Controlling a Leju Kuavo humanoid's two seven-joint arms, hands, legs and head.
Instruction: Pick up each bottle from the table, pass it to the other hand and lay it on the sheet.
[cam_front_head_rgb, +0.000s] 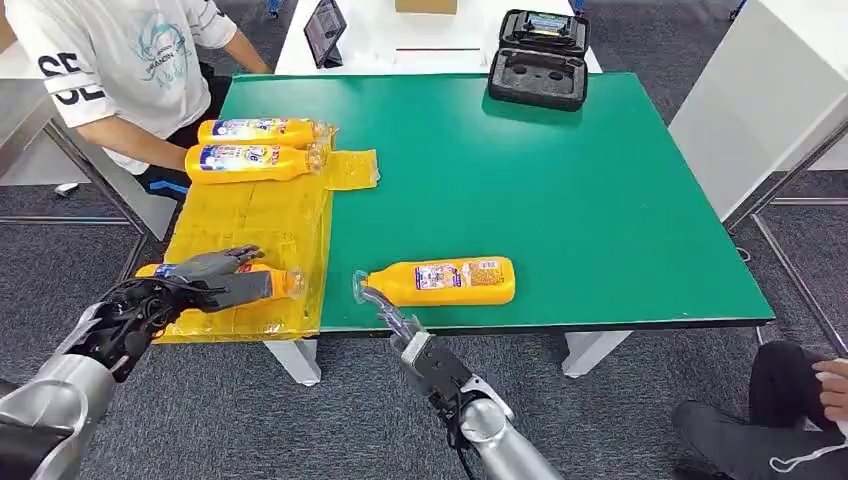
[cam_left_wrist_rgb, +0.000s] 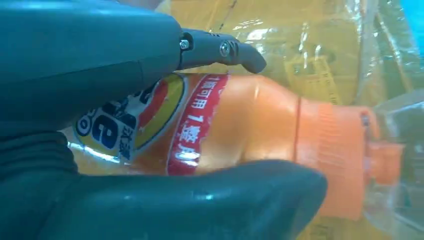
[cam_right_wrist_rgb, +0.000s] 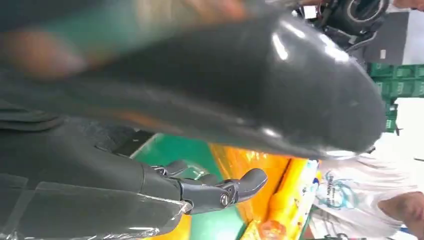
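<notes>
My left hand (cam_front_head_rgb: 205, 280) is open around an orange bottle (cam_front_head_rgb: 283, 283) lying on the near end of the yellow sheet (cam_front_head_rgb: 260, 215). In the left wrist view its thumb and fingers (cam_left_wrist_rgb: 220, 50) stand open on either side of the labelled body of that bottle (cam_left_wrist_rgb: 250, 120). Two more orange bottles (cam_front_head_rgb: 258, 130) (cam_front_head_rgb: 250, 162) lie side by side at the sheet's far end. Another orange bottle (cam_front_head_rgb: 445, 280) lies on the green table (cam_front_head_rgb: 560, 180) near its front edge. My right hand (cam_front_head_rgb: 390, 312) is at that bottle's cap end, fingers (cam_right_wrist_rgb: 240, 185) apart and holding nothing.
A person in a white shirt (cam_front_head_rgb: 120, 60) sits at the table's far left, an arm close to the far bottles. A black open case (cam_front_head_rgb: 540, 60) stands at the back. Another person's knee and hand (cam_front_head_rgb: 790, 400) are at the near right.
</notes>
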